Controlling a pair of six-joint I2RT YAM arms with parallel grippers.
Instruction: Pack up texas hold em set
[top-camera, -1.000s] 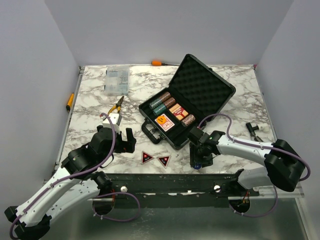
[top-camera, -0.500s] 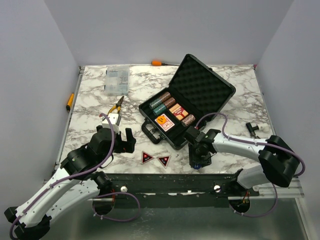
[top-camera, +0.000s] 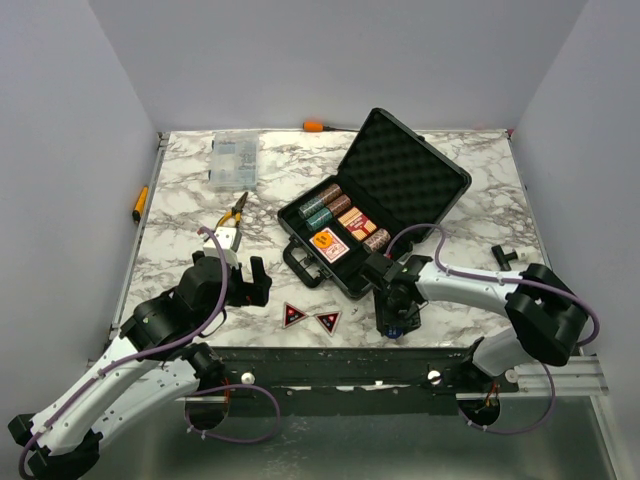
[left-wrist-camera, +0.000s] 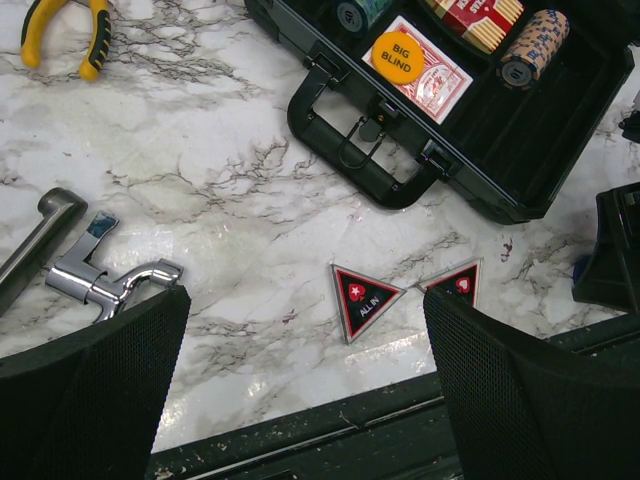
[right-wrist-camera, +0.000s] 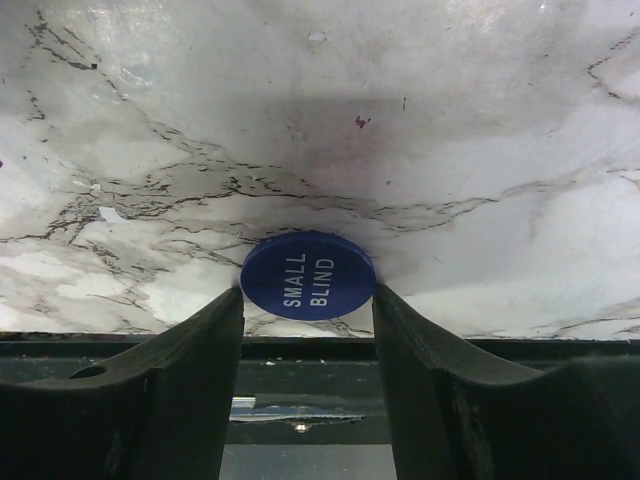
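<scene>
Right fingers (right-wrist-camera: 190, 370) pinch blue button (right-wrist-camera: 308, 275) by table edge (right-wrist-camera: 520, 318), briefcase (top-camera: 405, 180) just behind

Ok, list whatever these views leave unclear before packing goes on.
- Right wrist view: whether the right end effector clamps the small blind button or merely flanks it. The top view is too small to settle it.
- Left wrist view: the second triangle is half behind a finger of the left end effector. The briefcase is cut by the top edge.
- Top view: chip stacks too small to count.
</scene>
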